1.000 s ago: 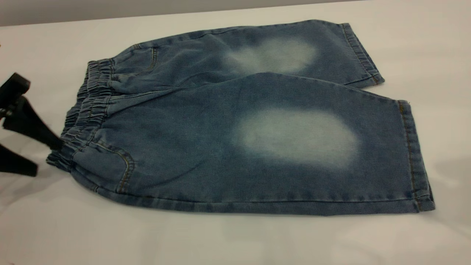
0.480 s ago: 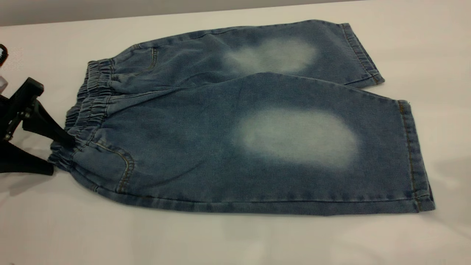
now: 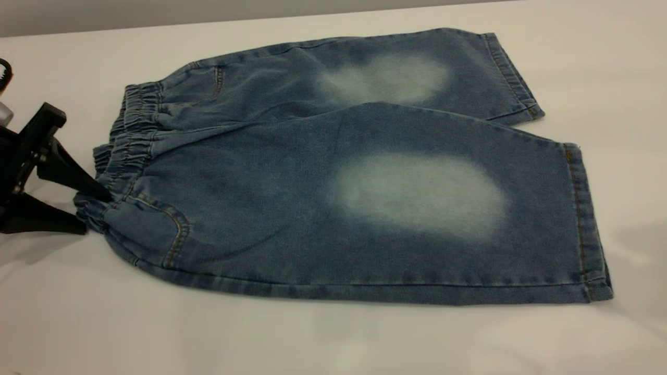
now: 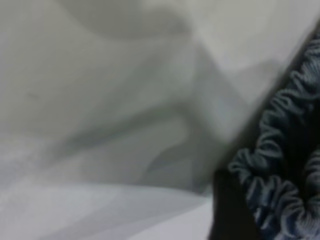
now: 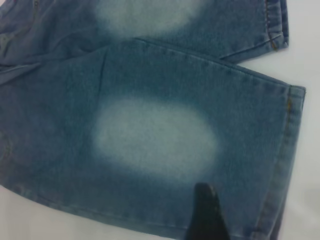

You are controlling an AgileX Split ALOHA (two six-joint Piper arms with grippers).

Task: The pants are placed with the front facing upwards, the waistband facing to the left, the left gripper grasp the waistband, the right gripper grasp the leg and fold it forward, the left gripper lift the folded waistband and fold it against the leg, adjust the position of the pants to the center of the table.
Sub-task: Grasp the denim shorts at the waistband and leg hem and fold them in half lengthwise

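Pants (image 3: 333, 172) — flat on table (image 3: 333, 338), front up, waistband (image 3: 122, 156) leftward. Left gripper (image 3: 94, 208) — jaws spread, one finger above and one below the waistband's near corner, further in than half a second ago. Right gripper (image 5: 206, 220) — above the near leg (image 5: 155, 140); jaws' state cannot be told.

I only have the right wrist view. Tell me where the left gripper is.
Observer: The left gripper is at the near end of the waistband, at the left side of the pants.
Operator: Report its fingers.
Observer: Open, one over the ruched band and the other on the table.
Operator: My right gripper is over the near leg. Check the band.
Observer: The left wrist view shows it bunched into ridges beside a finger.
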